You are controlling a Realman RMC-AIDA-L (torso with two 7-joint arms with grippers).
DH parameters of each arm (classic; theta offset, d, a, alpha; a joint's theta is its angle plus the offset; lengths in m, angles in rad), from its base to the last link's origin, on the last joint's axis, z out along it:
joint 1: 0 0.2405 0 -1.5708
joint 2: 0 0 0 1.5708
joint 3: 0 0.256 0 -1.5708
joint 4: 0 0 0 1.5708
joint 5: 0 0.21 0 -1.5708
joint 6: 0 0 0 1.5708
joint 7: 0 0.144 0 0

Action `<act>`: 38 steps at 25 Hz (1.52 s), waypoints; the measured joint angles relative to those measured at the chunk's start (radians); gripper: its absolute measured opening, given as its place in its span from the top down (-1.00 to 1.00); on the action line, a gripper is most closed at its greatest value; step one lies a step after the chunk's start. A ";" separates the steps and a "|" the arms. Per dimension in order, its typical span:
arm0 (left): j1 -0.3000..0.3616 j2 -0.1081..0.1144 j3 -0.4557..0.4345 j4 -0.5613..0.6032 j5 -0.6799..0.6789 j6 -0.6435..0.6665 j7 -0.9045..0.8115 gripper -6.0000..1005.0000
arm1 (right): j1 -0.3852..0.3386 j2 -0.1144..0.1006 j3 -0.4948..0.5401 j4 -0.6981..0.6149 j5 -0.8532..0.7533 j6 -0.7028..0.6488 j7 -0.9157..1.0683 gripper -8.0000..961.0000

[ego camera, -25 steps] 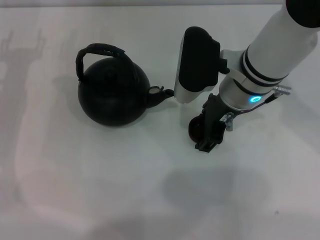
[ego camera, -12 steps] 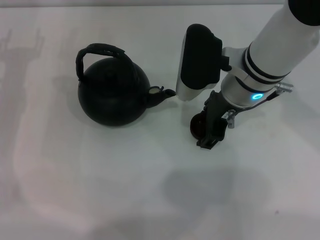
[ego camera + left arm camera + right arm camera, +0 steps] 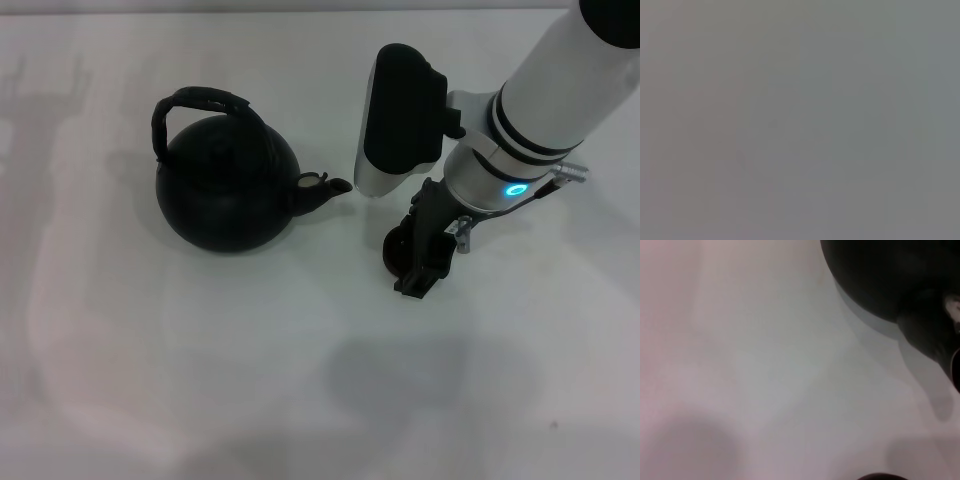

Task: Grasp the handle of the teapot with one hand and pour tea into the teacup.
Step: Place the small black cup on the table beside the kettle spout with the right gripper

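The teapot (image 3: 228, 185) stands left of the table's (image 3: 200, 380) centre, spout toward the teacup (image 3: 398, 250). The right gripper (image 3: 420, 268) stands over the cup; whether its jaws grip the cup cannot be told. The black pot looks heavy and rigid. The wrapped bail handle (image 3: 200, 108) offers grip; hold at the arch's top.

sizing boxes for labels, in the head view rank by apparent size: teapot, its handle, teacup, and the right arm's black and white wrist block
1. teapot
2. wrist block, though it sits nearer the camera, which may inflate it
3. handle
4. teacup, mostly hidden behind the right gripper, so only roughly placed
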State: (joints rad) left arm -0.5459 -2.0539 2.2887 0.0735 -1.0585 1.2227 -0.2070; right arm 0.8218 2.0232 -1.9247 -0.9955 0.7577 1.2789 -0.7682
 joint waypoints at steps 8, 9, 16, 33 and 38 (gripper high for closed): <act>0.001 -0.002 0.000 0.000 0.001 0.000 0.000 -0.51 | -0.016 0.000 0.034 0.008 0.012 -0.012 -0.044 -0.76; 0.001 -0.003 0.000 0.000 0.002 0.000 0.000 -0.51 | -0.023 0.001 0.054 0.016 0.017 -0.016 -0.059 -0.76; 0.006 -0.007 0.000 0.000 0.003 0.000 0.000 -0.51 | -0.079 -0.002 0.160 0.024 0.041 -0.041 -0.120 -0.76; -0.002 -0.008 0.000 0.000 0.000 0.002 0.000 -0.51 | -0.106 -0.004 0.246 0.051 0.137 -0.054 -0.242 -0.75; -0.002 -0.006 0.000 0.000 0.000 0.002 0.000 -0.51 | -0.112 -0.003 0.266 0.056 0.147 -0.057 -0.271 -0.75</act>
State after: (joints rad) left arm -0.5476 -2.0603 2.2887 0.0736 -1.0585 1.2242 -0.2071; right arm 0.7096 2.0202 -1.6591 -0.9396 0.9042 1.2215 -1.0387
